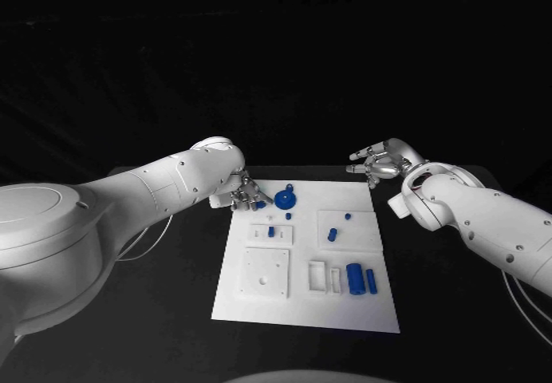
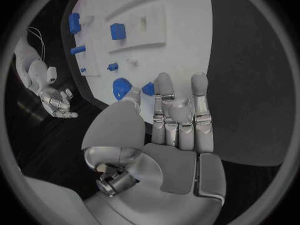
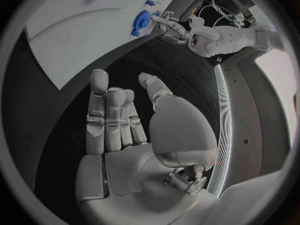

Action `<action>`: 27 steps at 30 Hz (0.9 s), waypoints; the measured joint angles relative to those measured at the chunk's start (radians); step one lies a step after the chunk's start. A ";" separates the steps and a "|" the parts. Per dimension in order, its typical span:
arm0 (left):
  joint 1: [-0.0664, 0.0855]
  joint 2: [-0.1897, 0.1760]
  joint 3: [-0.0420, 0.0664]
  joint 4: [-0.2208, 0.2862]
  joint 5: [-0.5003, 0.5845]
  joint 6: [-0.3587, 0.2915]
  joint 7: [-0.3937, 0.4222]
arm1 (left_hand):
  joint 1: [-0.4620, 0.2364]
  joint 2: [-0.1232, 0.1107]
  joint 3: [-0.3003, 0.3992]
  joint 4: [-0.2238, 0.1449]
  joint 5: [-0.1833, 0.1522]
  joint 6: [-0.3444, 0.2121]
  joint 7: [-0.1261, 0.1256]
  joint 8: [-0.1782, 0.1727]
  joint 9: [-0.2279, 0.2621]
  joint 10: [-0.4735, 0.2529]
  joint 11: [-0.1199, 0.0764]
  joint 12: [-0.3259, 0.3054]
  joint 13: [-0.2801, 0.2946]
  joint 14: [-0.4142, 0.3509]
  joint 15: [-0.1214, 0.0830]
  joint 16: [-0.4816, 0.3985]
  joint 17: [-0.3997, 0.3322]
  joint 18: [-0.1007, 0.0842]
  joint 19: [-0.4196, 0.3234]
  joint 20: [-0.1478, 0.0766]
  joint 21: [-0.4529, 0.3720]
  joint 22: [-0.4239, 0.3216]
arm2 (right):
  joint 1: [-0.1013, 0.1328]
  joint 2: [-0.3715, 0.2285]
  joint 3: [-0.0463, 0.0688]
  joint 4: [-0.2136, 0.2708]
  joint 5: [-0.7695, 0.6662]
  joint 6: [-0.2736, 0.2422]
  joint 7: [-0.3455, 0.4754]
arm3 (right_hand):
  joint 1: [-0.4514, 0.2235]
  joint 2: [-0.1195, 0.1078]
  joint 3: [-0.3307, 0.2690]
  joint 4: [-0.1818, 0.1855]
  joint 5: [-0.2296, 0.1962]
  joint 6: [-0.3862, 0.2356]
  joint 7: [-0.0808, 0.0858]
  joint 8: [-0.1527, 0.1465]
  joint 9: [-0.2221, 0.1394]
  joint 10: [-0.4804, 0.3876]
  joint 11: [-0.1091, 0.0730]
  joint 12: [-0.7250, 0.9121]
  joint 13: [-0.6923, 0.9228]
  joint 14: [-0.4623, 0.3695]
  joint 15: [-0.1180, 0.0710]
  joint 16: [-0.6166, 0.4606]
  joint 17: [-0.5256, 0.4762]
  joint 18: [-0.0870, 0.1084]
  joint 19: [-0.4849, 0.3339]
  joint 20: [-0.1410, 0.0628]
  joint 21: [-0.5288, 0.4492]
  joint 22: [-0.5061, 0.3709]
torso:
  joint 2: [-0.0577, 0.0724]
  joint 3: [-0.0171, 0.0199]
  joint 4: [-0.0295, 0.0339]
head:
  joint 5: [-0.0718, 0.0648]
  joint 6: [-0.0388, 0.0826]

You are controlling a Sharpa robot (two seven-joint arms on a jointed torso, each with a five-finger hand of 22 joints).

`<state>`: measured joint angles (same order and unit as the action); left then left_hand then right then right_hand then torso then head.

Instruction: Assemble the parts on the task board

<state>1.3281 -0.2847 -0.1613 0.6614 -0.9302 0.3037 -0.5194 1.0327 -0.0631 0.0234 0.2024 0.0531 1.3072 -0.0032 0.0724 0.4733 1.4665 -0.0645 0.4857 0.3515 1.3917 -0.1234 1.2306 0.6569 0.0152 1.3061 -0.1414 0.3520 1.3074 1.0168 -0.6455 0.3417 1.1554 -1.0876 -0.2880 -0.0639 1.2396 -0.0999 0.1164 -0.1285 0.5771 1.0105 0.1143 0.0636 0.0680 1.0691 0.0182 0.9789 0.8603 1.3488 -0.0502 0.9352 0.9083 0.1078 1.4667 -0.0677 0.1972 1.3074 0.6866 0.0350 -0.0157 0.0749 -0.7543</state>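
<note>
Black table carries the white rectangular task board; we see the left hand reaching its far corner, fingers extended and holding nothing, beside a round blue plastic part, likely to grasp it, while the right hand waits empty, fingers apart, off the other far corner.

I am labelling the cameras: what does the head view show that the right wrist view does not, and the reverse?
Head view: the two blue cylinders at the near right of the task board. Right wrist view: the bare palm of the right robot hand, holding nothing. Both: the round blue part beside the left robot hand.
</note>
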 measured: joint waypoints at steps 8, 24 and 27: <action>-0.006 0.011 0.001 -0.022 0.005 0.001 -0.001 | -0.009 0.042 -0.027 -0.062 0.035 -0.002 -0.001 0.000 0.082 0.000 0.000 0.000 0.016 0.000 0.000 0.000 -0.003 0.000 0.000 0.000 0.000 0.000 | 0.000 0.002 0.000 -0.002 0.000 0.001 0.000 | -0.003 0.003 0.000 0.000 0.000 0.000 0.000 0.000 0.000 0.000 0.000 0.000 0.000 0.000 0.000 0.000 0.000 0.000 0.000 0.000 0.000 0.000 | 0.000 0.0008 0.0004 | -0.003 -0.001; -0.009 0.023 0.001 -0.038 0.003 -0.001 -0.001 | 0.020 0.058 -0.050 -0.120 0.256 -0.003 0.000 0.000 0.118 0.000 0.000 -0.023 0.026 -0.007 -0.007 -0.004 -0.020 0.000 0.000 0.000 0.000 0.001 | 0.000 0.004 0.000 -0.004 -0.001 0.003 -0.001 | -0.004 0.004 0.000 0.000 0.000 0.000 0.000 0.000 0.000 0.000 0.000 0.000 0.000 0.000 0.000 0.000 0.000 0.000 0.000 0.000 0.000 0.000 | -0.002 0.0007 0.0016 | -0.005 -0.003; -0.009 0.024 0.000 -0.038 0.003 -0.001 -0.001 | 0.027 0.057 -0.052 -0.124 0.305 -0.004 0.001 0.000 0.118 0.000 0.000 -0.032 0.028 -0.007 -0.007 -0.011 -0.027 0.000 0.000 0.000 0.000 0.001 | 0.000 0.004 0.000 -0.005 -0.001 0.003 -0.001 | -0.004 0.004 0.000 0.000 0.000 0.000 0.000 0.000 0.000 0.000 0.000 0.000 0.000 0.000 0.000 0.000 0.000 0.000 0.000 0.000 0.000 0.000 | -0.002 0.0005 0.0017 | -0.004 -0.003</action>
<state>1.3193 -0.2606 -0.1609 0.6231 -0.9269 0.3029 -0.5203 1.0598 -0.0066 -0.0281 0.0780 0.3577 1.3031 -0.0025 0.0722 0.5913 1.4665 -0.0645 0.4540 0.3791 1.3846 -0.1304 1.2199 0.6298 0.0152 1.3061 -0.1413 0.3520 1.3079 1.0168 -0.6418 0.3417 1.1507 -1.0883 -0.2848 -0.0646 1.2357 -0.0960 0.1164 -0.1285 0.5771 1.0105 0.1143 0.0636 0.0680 1.0691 0.0182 0.9789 0.8602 1.3488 -0.0502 0.9352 0.9083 0.1077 1.4667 -0.0677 0.1972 1.3074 0.6850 0.0355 -0.0140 0.0707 -0.7576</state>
